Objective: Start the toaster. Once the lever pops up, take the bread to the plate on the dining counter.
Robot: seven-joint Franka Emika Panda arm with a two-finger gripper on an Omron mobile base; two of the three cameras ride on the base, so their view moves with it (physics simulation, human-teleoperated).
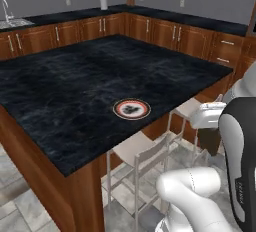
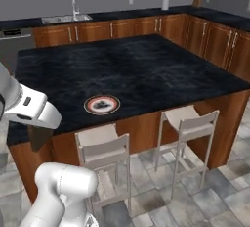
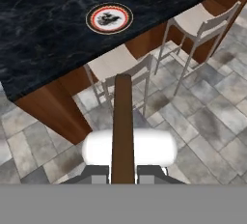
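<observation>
The jaws are clamped on the bread (image 3: 122, 126), seen edge-on above the floor tiles, near the stools. The plate (image 1: 132, 109) waits near the table's (image 1: 75, 86) near edge; carrying over and setting down remain.

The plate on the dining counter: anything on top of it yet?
No bread there. The plate shows just a dark printed pattern on its white centre. The gripper is shut on the bread, edge-on, above the floor.
</observation>
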